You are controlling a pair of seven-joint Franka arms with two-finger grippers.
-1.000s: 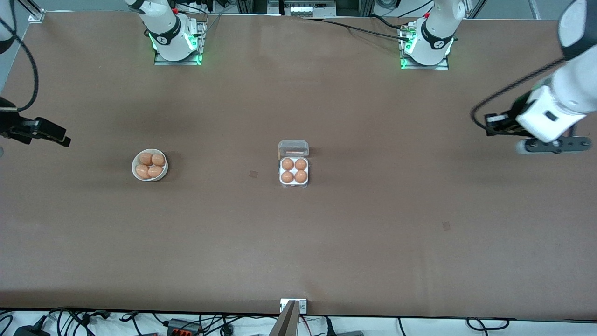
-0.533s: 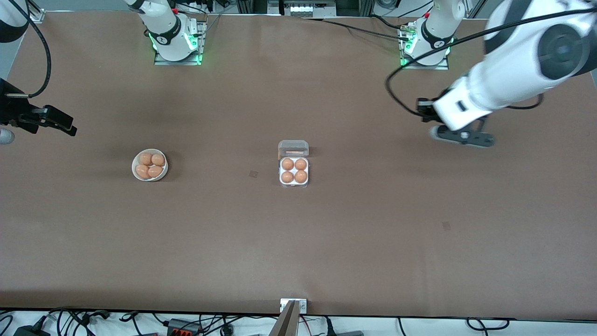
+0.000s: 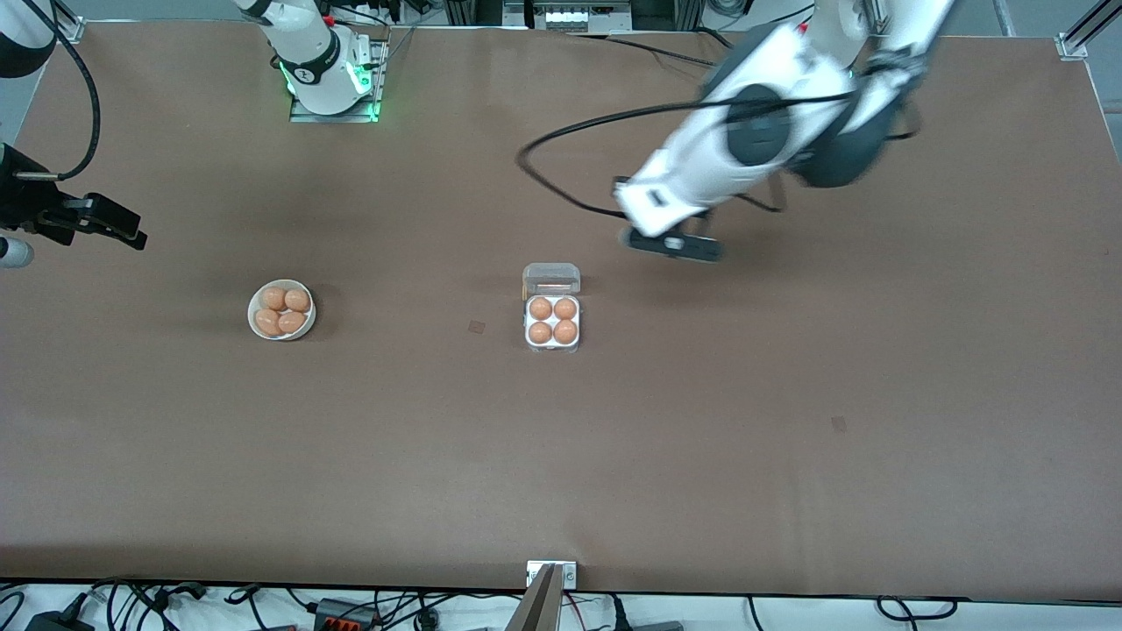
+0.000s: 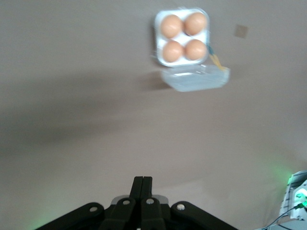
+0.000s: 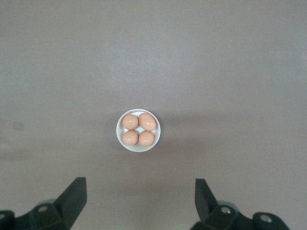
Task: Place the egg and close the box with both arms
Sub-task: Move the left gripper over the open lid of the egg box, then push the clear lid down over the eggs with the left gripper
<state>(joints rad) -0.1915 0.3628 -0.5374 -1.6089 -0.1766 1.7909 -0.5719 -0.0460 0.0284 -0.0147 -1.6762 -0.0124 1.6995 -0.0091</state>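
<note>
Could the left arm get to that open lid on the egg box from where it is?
Probably yes. The left gripper hangs over bare table past the box on the bases' side, high up and some way off from the raised lid, with nothing between them. Its fingers are shut.

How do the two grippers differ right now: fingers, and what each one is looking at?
Left gripper: fingers pressed together, shut on nothing. Right gripper: fingers spread wide.
Left gripper is over bare table some way off from the box, whose four cells are full and whose lid is open. Right gripper is at the right arm's end of the table, with the bowl of four eggs in view.
Shared: both are up off the table and hold nothing.
</note>
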